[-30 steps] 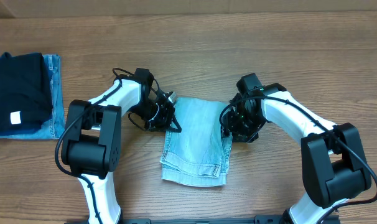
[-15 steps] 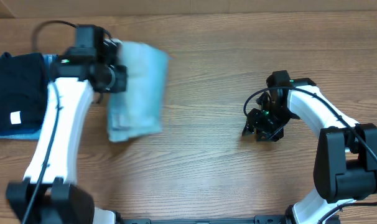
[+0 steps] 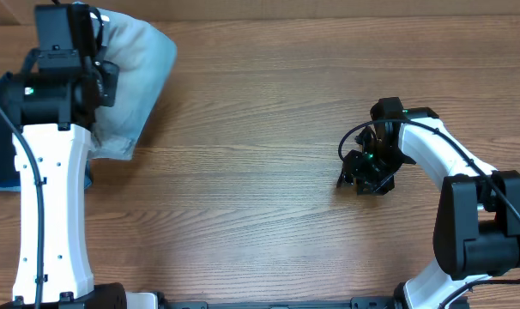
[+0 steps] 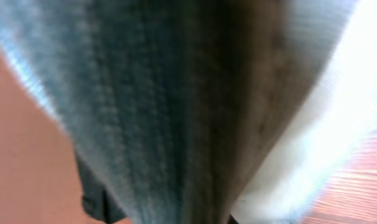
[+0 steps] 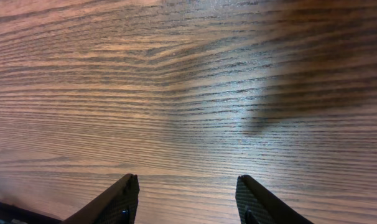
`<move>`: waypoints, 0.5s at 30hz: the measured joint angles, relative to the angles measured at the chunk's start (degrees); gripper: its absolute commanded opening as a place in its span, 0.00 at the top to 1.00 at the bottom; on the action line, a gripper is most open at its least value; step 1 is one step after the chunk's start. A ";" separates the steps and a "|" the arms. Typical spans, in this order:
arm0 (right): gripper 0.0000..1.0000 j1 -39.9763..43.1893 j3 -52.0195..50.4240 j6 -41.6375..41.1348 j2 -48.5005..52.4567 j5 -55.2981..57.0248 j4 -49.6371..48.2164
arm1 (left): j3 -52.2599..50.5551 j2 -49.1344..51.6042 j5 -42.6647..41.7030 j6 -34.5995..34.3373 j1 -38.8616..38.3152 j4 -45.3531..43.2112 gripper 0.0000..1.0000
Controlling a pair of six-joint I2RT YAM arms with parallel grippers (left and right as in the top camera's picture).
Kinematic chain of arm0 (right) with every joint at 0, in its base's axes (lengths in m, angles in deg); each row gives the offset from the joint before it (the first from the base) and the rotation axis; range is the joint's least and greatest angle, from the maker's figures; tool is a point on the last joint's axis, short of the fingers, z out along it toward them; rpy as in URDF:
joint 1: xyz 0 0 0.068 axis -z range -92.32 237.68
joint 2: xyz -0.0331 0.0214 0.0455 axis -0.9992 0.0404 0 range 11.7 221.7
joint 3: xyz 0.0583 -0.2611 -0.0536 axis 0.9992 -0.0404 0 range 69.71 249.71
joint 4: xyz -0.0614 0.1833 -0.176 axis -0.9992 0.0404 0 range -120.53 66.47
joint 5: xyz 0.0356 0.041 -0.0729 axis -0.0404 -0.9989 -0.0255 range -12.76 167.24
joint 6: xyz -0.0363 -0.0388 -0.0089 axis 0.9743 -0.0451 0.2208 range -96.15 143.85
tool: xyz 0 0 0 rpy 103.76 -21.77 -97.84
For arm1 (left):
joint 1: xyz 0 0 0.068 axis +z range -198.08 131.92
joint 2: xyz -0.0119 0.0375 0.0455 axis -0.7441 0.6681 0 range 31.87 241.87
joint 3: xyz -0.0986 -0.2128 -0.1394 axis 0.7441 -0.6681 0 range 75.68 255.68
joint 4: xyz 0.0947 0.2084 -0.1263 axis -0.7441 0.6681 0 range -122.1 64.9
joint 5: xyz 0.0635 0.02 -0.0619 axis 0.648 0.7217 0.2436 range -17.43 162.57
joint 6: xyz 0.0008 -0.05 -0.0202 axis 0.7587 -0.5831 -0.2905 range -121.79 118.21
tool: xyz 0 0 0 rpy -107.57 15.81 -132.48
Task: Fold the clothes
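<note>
The left gripper, in the upper left of the frame, has hold of the folded pair of light washed-blue denim shorts, its fingers buried in the cloth. The right gripper hangs half open, holding nothing, over the brown wooden table, right of centre.

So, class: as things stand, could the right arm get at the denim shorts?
Probably not: the left arm holds the denim shorts up at the far left, and the open right pincer sits far across from them.
</note>
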 measured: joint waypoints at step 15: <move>0.46 0.04 0.02 0.13 0.00 0.20 0.13 | 0.42 0.02 -18.16 2.51 19.37 -1.75 0.96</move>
